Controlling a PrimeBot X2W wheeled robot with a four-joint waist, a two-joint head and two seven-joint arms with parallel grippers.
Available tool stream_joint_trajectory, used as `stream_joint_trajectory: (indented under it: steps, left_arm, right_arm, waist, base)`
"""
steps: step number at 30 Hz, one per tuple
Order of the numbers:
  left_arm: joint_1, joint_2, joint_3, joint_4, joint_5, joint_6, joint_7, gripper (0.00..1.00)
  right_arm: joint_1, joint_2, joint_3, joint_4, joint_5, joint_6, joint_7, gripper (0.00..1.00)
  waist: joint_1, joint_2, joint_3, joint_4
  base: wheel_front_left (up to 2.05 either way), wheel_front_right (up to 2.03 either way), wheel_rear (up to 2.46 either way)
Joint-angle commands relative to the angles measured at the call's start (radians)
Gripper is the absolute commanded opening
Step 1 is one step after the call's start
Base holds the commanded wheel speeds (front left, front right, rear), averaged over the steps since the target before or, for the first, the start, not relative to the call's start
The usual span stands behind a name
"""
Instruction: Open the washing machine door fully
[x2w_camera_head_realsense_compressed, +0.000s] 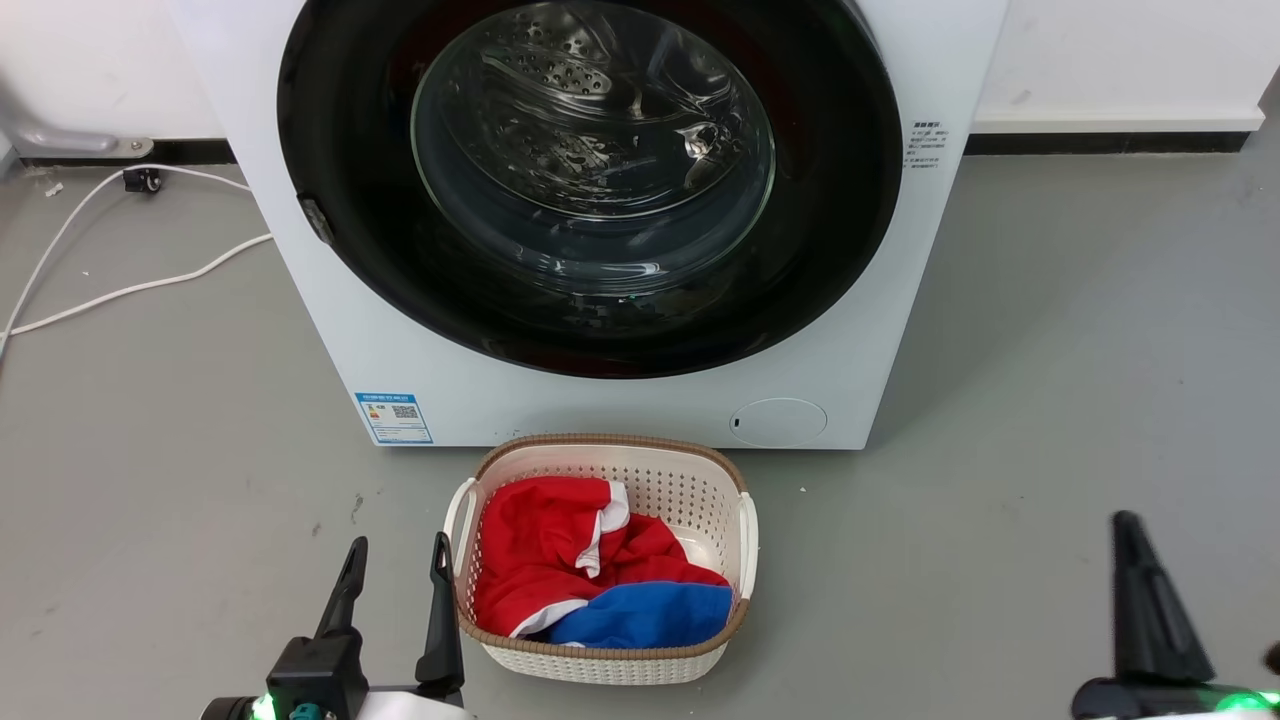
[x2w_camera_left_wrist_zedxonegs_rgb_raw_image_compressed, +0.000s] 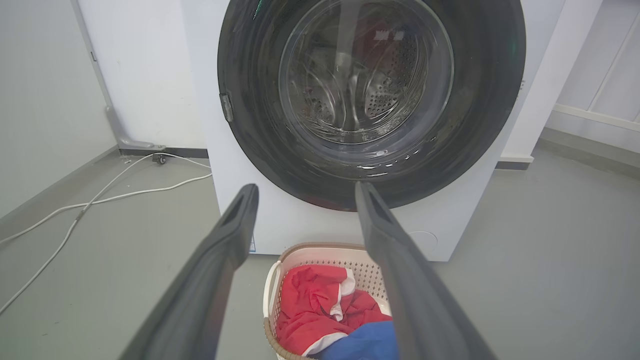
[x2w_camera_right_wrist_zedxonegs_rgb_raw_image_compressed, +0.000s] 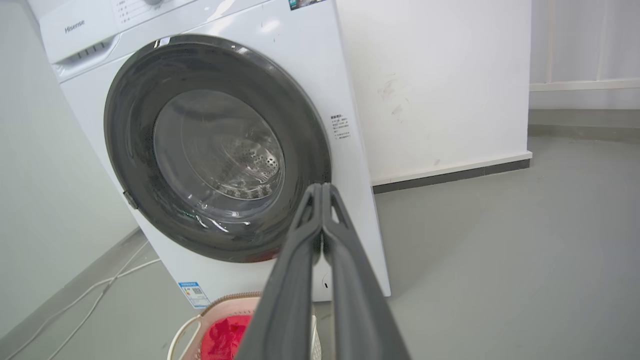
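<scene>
Low at left, left gripper empty, fingers spread wide, beside laundry basket; washing machine door closed flush on washing machine; likely pull point grey tab on left rim; right gripper pinched together, empty.

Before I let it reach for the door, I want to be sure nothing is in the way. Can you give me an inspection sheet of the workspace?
Surface: grey floor, lightly scuffed.
Job's things: washing machine door looks shut, flush on the white washing machine.
Clutter: laundry basket with red and blue clothes, on the floor just in front of the machine, below the door.
Claws: left claw open, right claw shut; both empty, apart from the door.
Cables: white cables on the floor at the robot's left of the machine.
Surroundings: white wall with dark skirting behind.
</scene>
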Motion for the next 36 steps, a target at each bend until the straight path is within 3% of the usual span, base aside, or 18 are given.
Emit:
stream_joint_trajectory:
  steps: [1,2,3,5,8,15,19,25,36]
  left_arm:
    - [0.007,-0.001,0.002,0.001,0.001,0.003,-0.005,1.00]
    - [0.008,-0.001,0.002,0.002,0.002,0.002,-0.005,1.00]
    - [0.010,0.000,0.003,0.003,0.000,0.002,-0.005,1.00]
    - [0.012,0.000,0.002,0.003,-0.002,0.003,-0.005,1.00]
    - [0.015,0.000,0.002,0.004,-0.006,0.004,-0.005,1.00]
    - [0.016,0.000,0.006,0.007,-0.008,0.004,-0.005,1.00]
    - [0.016,0.000,0.009,0.007,-0.010,0.001,-0.005,1.00]
    - [0.015,0.000,0.009,0.011,-0.005,0.001,-0.005,1.00]
    - [0.014,-0.001,0.013,0.009,0.005,0.009,-0.005,1.00]
  right_arm:
    - [-0.014,-0.001,-0.015,0.008,0.096,0.000,-0.002,0.00]
    - [-0.018,0.000,-0.020,0.015,0.168,0.000,-0.002,0.00]
    - [-0.022,0.000,-0.027,0.043,0.368,0.000,-0.002,0.00]
    - [-0.025,0.000,-0.005,0.064,0.568,0.000,-0.002,0.00]
    - [-0.020,-0.003,-0.004,0.068,0.793,0.000,-0.002,0.00]
    - [0.013,-0.001,0.003,0.038,1.132,0.000,0.005,0.00]
    - [0.028,-0.016,0.001,-0.002,1.302,0.000,0.089,0.00]
    - [0.059,-0.012,-0.029,-0.031,1.468,0.000,0.254,0.00]
    - [0.064,-0.002,-0.062,-0.014,1.464,0.000,0.363,0.00]
  waist:
    - [0.0000,0.0000,-0.001,0.000]
    - [0.0000,0.0000,-0.001,0.000]
    - [0.0000,0.0000,-0.003,0.000]
    - [0.0000,0.0000,-0.004,0.000]
    - [0.0000,0.0000,-0.005,0.001]
    - [0.0000,0.0000,-0.005,-0.002]
    - [0.0000,0.0000,-0.004,-0.004]
    - [0.0000,0.0000,-0.005,0.000]
    - [0.0000,0.0000,0.001,0.007]
  base:
    - [0.00,0.00,0.00]
    - [0.00,0.00,0.00]
    - [0.00,0.00,0.00]
    - [0.00,0.00,0.00]
    - [0.00,0.00,0.00]
    - [0.00,0.00,0.00]
    - [0.00,0.00,0.00]
    - [0.00,0.00,0.00]
    - [0.00,0.00,0.00]
